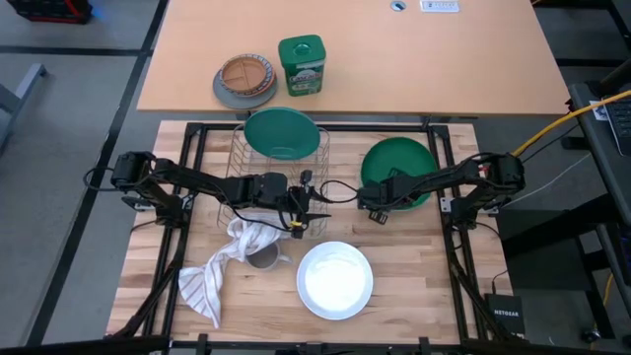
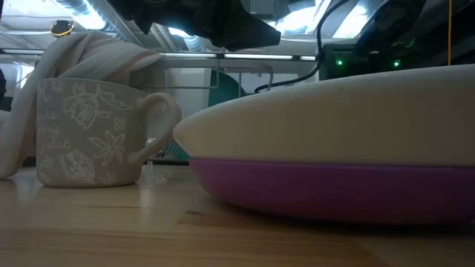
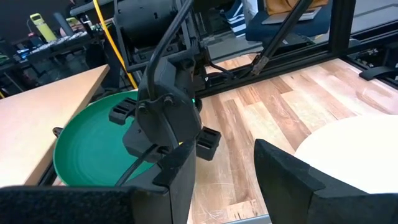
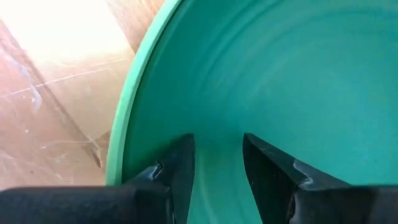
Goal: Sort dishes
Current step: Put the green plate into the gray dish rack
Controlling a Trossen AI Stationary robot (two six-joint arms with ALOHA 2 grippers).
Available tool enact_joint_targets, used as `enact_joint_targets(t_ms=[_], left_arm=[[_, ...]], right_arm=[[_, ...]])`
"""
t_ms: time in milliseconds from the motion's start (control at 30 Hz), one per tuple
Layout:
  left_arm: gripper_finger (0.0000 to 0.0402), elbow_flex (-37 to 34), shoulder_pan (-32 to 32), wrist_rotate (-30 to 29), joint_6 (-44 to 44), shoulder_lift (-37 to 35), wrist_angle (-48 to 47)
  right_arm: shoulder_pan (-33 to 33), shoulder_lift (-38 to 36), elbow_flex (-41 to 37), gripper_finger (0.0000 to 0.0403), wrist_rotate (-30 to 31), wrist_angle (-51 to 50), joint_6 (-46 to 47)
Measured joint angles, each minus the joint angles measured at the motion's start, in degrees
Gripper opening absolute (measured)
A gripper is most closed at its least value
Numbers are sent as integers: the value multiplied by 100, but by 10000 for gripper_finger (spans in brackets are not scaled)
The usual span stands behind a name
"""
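The right gripper (image 4: 217, 168) hung open over the green plate (image 1: 397, 170) on the desk (image 1: 414, 266). The left gripper (image 1: 314, 209) was open by the rack (image 1: 242, 163), which held one teal plate (image 1: 282, 133). The white plate (image 1: 335, 280) waited.

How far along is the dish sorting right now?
One plate done: the teal plate stands in the rack. In hand: the open right gripper is over the green plate, not gripping. Left: the white plate stacked on the purple plate.
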Motion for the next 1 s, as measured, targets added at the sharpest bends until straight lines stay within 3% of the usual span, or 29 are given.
enact_joint_targets(t_ms=[333,700,800,1000], left_arm=[[153,2,0,0,-2,0,-8],[153,0,0,0,-2,0,-13],[153,2,0,0,-2,0,-13],[153,0,0,0,-2,0,-41]], right_arm=[[7,20,76,143,110,-116,104],[2,28,956,143,389,-1527,230],[2,22,1109,143,-75,-1938,238],[2,20,1167,143,-1571,-1979,239]])
